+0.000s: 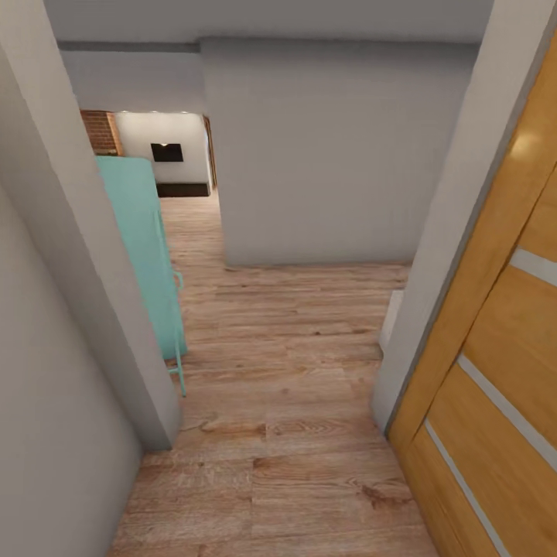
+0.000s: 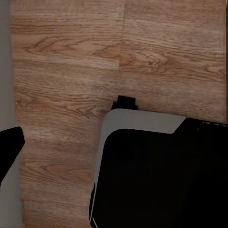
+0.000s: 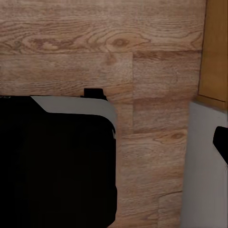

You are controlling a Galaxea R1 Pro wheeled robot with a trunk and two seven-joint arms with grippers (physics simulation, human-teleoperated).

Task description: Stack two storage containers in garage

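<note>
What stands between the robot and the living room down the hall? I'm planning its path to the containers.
No object blocks the wood floor ahead. The passage narrows between the turquoise cabinet on the left and the grey wall block; the living room with the black TV lies beyond. No containers visible.

Light wood plank floor [image 1: 286, 387] (knotty grain), running down the hallway, turquoise cabinet [image 1: 147, 255] standing on it

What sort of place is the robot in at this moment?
Probably a home hallway, at a doorway: light wood plank floor, an open wooden door on the right, and a room with a black TV and brick wall far ahead.
</note>
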